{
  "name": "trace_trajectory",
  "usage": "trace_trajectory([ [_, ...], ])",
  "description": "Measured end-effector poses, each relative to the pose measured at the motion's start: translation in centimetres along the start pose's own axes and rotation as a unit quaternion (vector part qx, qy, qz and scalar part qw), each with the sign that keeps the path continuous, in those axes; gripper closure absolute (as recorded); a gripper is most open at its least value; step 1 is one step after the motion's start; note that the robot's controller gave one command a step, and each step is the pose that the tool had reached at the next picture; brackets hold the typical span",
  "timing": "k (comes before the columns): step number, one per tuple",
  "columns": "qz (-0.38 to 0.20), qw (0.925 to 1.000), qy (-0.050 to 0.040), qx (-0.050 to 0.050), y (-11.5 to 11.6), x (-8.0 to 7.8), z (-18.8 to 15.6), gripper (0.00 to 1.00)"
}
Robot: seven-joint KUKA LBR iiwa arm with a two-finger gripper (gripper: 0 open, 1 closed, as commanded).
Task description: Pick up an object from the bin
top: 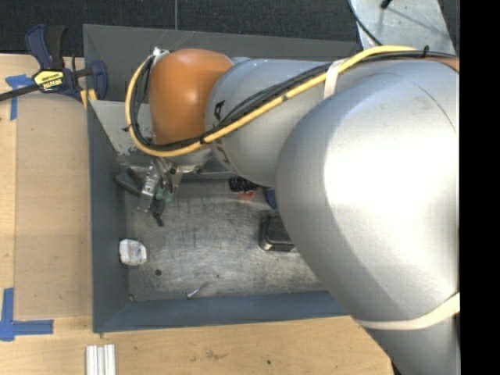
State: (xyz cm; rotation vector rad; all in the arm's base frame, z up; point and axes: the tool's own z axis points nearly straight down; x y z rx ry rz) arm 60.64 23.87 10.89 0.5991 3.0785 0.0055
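Gripper (156, 187) is seen low in the far-left part of the bin (107, 241), directly below the orange cover (183, 92) of the wrist. Whether it is spread or closed cannot be told, as that cover and the cabling hide most of it, and nothing can be confirmed as held.

The step in hand is judged to be the descent and placing over a target; the grasp itself is not yet shown as made. A dark slender piece (158, 214) is noted just at the near side of the gripper, with a green fleck (166, 196) beside it. Whether these belong to the bin's contents or to the tool cannot be settled. If the dark slender piece is the target, its long axis is judged to run from far-left to near-right, its lower end pointing toward the near wall.

Other things are recorded as follows:
- A white crumpled lump (133, 251) lies near the left wall, well apart from the gripper, with no clear long axis.
- A black flat block (273, 233) lies to the right, partly covered by the arm.
- A red-and-black item (244, 187) lies at the far right of the open floor.
- A pale sliver (195, 291) lies close to the near wall, slanted.

The next move is judged to call for closure across the short width of the target, followed by a straight lift clear of the left wall.
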Motion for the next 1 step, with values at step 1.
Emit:
trace_trajectory([
  [1,0.0,1.0,-0.0001,0.0,0.05,-0.2,-3.78,1.0],
])
